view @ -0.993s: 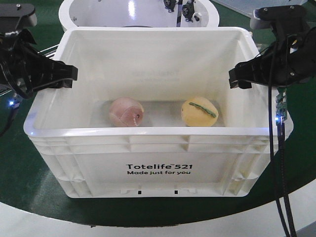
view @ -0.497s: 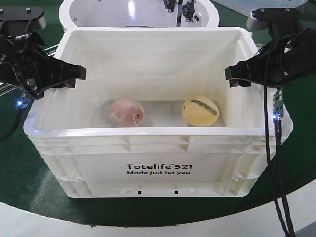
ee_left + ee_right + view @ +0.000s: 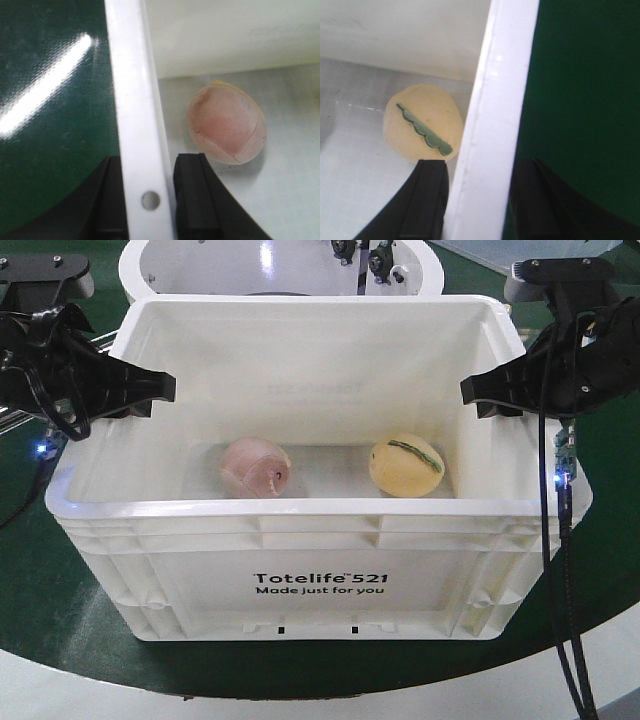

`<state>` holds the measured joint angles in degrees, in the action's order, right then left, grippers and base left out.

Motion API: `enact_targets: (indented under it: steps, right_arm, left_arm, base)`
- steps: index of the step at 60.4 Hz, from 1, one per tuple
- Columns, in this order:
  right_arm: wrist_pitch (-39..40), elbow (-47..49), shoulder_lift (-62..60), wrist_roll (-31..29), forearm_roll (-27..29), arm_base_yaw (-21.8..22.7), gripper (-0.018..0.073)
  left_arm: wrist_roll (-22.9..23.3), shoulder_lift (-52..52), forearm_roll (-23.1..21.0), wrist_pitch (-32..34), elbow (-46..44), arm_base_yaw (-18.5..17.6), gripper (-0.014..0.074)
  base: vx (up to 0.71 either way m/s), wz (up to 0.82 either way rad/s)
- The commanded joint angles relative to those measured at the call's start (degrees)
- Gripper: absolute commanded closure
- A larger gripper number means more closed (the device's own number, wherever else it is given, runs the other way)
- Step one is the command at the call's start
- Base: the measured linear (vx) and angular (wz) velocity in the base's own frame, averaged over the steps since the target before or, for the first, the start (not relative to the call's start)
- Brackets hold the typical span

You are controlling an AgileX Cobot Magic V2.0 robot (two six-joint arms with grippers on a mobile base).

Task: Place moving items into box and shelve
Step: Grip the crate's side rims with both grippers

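White box (image 3: 320,540) — pinkish toy (image 3: 257,467), yellow green-striped toy (image 3: 405,466)

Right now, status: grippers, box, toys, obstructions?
Left gripper, right gripper clamped on box side rims. Pinkish toy, yellow toy inside. No obstruction seen.

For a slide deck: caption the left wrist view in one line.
Left gripper jaws grip the white crate's rim, the pinkish-brown soft toy lying inside on its floor.
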<state>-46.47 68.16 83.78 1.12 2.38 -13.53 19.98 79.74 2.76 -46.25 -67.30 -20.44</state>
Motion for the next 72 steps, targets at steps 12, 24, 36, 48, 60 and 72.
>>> enact_targets:
  steps: [12,24,36,48,60,72]
  right_arm:
    - [3.75,1.16,-4.4,1.0,2.24,-0.27,0.0565]
    - [5.05,1.16,-8.66,1.02,2.11,-0.27,0.0565]
    - [5.51,1.16,-11.55,1.2,2.02,-0.27,0.0565]
    - [5.57,1.16,-13.7,1.2,2.02,-0.27,0.0565]
    - [5.55,1.16,-16.78,1.2,1.84,-0.27,0.0565]
    - [5.6,1.16,-18.54,1.2,1.76,-0.27,0.0565]
  left_arm:
    - [-0.48,-4.53,1.18,5.5,-1.19,-0.11,0.0604]
    - [-0.48,-7.24,0.66,5.92,-1.26,-0.11,0.0604]
    - [-0.97,-10.47,-0.39,6.87,-1.26,-0.11,0.0604]
    - [-0.97,-14.2,-1.43,7.22,-1.26,-0.11,0.0604]
    - [-0.97,-17.78,-1.82,7.63,-1.26,-0.11,0.0604]
    - [-0.97,-19.83,-1.82,7.51,-1.26,-0.11,0.0604]
  base:
    - [0.0,0.0]
    - [0.0,0.0]
    - [0.0,0.0]
    - [0.0,0.0]
    - [0.0,0.0]
    - [0.0,0.0]
